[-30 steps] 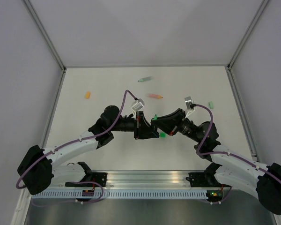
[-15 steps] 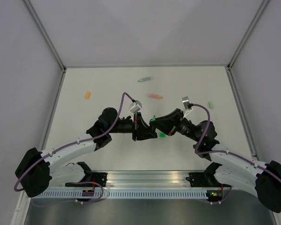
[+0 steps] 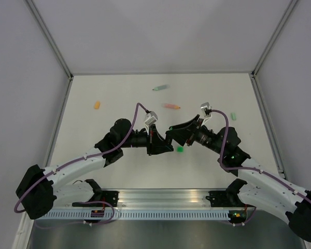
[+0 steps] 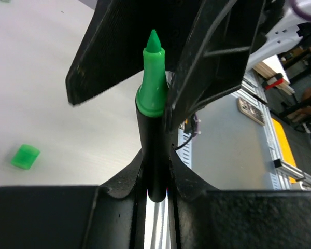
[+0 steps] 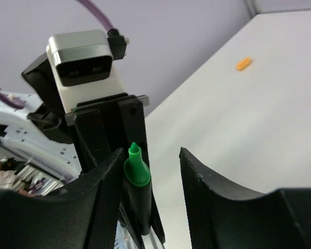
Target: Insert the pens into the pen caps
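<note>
The white surface (image 3: 119, 93) spreads under the left arm (image 3: 88, 161) and the right arm (image 3: 259, 174), which meet above its middle. The left jaws pinch the black pen (image 4: 154, 155), its green tip outward. The right jaws stand spread around that tip. The salmon pen (image 3: 171, 106) and the mint pen (image 3: 159, 87) lie farther back. The bright green cap (image 3: 180, 149) lies on the surface just beside the jaws, the orange cap (image 3: 97, 105) is far left and the mint cap (image 3: 232, 116) is right.
</note>
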